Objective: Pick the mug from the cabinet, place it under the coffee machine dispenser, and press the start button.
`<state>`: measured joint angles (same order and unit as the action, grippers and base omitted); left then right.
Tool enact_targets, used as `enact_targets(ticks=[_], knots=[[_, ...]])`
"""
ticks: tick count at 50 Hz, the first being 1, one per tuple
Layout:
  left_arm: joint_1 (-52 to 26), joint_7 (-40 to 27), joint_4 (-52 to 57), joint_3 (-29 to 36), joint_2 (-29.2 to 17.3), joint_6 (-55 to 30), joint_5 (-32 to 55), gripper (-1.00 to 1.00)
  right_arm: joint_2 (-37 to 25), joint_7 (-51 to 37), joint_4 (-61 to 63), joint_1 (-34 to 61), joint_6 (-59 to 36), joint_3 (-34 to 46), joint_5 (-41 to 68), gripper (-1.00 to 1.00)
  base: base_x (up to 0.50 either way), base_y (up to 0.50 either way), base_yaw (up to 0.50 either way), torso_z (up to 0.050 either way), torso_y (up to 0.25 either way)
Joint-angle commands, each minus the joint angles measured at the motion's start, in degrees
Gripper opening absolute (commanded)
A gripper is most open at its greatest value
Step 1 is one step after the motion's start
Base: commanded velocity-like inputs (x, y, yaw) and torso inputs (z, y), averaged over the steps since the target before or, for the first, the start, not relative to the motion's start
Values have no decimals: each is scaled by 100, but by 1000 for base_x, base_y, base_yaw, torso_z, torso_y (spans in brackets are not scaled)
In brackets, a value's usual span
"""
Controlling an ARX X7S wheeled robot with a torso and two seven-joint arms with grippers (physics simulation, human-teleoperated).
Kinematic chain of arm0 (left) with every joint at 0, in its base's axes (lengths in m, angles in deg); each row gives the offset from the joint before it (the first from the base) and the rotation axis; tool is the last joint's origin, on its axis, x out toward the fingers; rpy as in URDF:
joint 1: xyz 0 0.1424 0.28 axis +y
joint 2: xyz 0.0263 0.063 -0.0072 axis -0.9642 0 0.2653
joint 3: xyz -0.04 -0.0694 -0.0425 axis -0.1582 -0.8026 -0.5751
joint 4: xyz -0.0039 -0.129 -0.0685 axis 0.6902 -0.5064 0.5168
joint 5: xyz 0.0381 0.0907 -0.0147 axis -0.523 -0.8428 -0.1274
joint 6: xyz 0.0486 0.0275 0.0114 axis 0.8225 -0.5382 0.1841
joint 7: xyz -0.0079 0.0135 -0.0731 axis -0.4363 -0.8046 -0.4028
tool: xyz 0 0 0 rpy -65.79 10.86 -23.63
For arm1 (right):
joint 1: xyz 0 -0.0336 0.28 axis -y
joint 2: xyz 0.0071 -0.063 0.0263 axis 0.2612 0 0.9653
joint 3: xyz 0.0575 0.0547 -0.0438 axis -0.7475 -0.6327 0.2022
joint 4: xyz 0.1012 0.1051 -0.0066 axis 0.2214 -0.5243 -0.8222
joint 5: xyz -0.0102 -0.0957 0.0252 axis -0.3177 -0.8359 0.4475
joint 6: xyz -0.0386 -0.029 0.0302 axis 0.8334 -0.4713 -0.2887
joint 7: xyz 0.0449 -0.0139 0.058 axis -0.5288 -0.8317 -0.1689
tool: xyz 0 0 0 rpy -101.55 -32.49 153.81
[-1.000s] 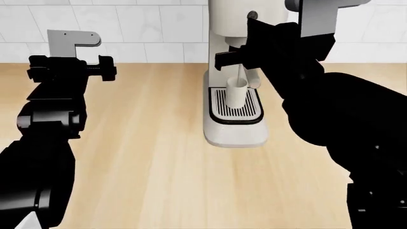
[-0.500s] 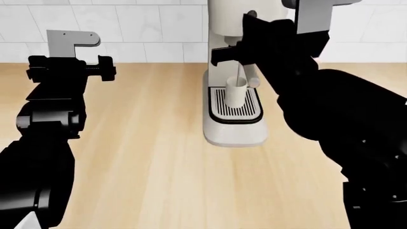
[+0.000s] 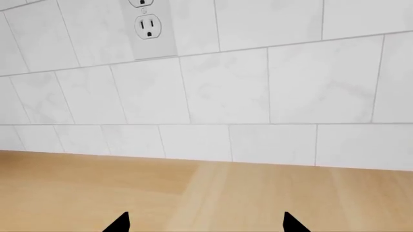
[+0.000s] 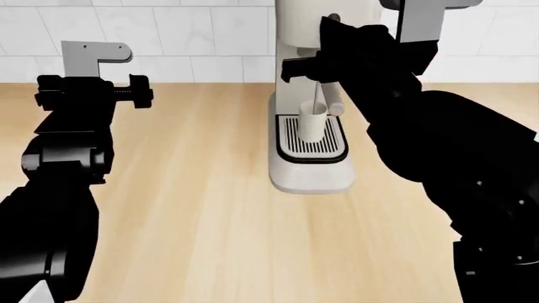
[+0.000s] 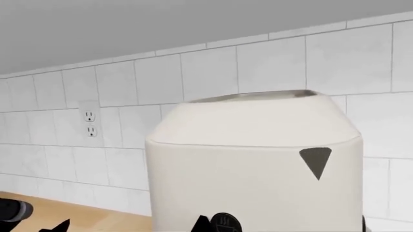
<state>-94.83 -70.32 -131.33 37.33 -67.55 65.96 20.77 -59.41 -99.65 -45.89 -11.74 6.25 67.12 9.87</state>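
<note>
The mug (image 4: 312, 122) stands upright on the slotted drip tray (image 4: 312, 140) of the cream espresso machine (image 4: 312, 95), toward the tray's far edge, directly below the coffee machine dispenser (image 4: 308, 68), whose dark head is largely covered by the right arm. The machine sits on the wooden counter (image 4: 194, 208), at its far side, against the white tiled wall (image 4: 185, 31).

The right end effector (image 4: 316, 66) is raised at the machine's front, above the mug and apart from it. Its body hides the dispenser area in the head view, and only small dark fingertip slivers show at the edge of the right wrist view, so whether its jaws are wide or narrow cannot be told; nothing is seen between them. The right wrist view looks at the machine's upper body (image 5: 252, 164) from close by: a dark round button (image 5: 225, 222) sits at the lower edge of the casing, just beside the fingertips, and a grey triangular mark (image 5: 316, 162) lies farther up the front face. A wall outlet (image 5: 90, 124) shows on the tiles to the left of the machine.

The left end effector (image 4: 93, 88) hangs over the far left part of the counter, well apart from the machine, pointed at the wall. In the left wrist view its two dark fingertips (image 3: 119, 223) stand wide apart with bare counter between them, holding nothing, and another outlet (image 3: 148, 26) sits high on the tiles ahead.
</note>
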Motion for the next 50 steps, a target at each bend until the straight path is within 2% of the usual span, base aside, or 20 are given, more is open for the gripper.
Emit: enact_targets(ticks=[1, 10, 14, 18, 24, 25, 27, 30, 31, 34, 37, 44, 45, 46, 48, 49, 50], knots=[[2, -6, 0, -3, 3, -4, -4, 100, -101, -270, -329, -96, -152, -69, -578, -100, 0, 0, 0, 0, 0], [7, -13, 0, -1, 10, -4, -4, 100, -95, -273, -344, -97, -143, -72, -549, -100, 0, 0, 0, 0, 0], [8, -18, 0, -11, 0, -8, 2, 100, -152, -453, 43, -200, -267, -245, -266, -100, 0, 0, 0, 0, 0], [-43, -7, 0, -25, -44, 27, 6, 100, -389, -915, 1051, -446, -601, -735, 604, -100, 0, 0, 0, 0, 0], [-332, 286, 16, 82, -93, 253, -44, 100, -1047, -2197, 2671, -623, -818, -1827, 2862, -100, 0, 0, 0, 0, 0], [-274, 376, 319, 88, -108, 117, -32, 100, -1182, -2395, 2867, -605, -763, -1983, 3193, -100, 0, 0, 0, 0, 0], [659, 514, 2038, 3, -253, -1428, 106, 100, -1445, -2734, 3129, -551, -621, -2258, 3760, -100, 0, 0, 0, 0, 0], [1549, 725, 4616, -159, -467, -3162, 406, 100, -1849, -3042, 3348, -493, -509, -2540, 4272, -100, 0, 0, 0, 0, 0], [1726, 785, 5476, -232, -518, -3577, 524, 100, -1939, -3078, 3388, -499, -499, -2592, 4365, 100, 0, 0, 0, 0, 0], [2237, 915, 8054, -566, -658, -4923, 960, 100, -2174, -3191, 3505, -601, -502, -2714, 4542, 100, 0, 0, 0, 0, 0], [2467, 985, 10464, -992, -679, -5896, 1358, 100, -2345, -3268, 3606, -670, -502, -2808, 4660, 100, 0, 0, 0, 0, 0], [2211, 1333, 13029, -2385, -402, -8251, 2397, 100, -2464, -3210, 3909, -1136, -487, -3099, 4699, 100, 0, 0, 0, 0, 0], [2273, 1105, 13112, -2607, -452, -8266, 2915, 100, -2467, -3203, 3947, -1196, -476, -3140, 4707, 100, 0, 0, 0, 0, 0], [2319, 595, 13124, -2885, -570, -8267, 3774, 100, -2471, -3199, 3975, -1240, -469, -3171, 4708, 100, 0, 0, 0, 0, 0], [2301, -1072, 12964, -3555, -943, -8264, 5493, 100, -2476, -3176, 4011, -1332, -469, -3232, 4686, 100, 0, 0, 0, 0, 0], [2240, -1912, 12837, -3712, -1091, -8255, 6353, 100, -2476, -3159, 4023, -1373, -473, -3256, 4670, 100, 0, 0, 0, 0, 0], [2213, -2459, 12755, -3778, -1184, -8221, 7212, 100, -2467, -3130, 4034, -1427, -479, -3283, 4646, 100, 0, 0, 0, 0, 0]])
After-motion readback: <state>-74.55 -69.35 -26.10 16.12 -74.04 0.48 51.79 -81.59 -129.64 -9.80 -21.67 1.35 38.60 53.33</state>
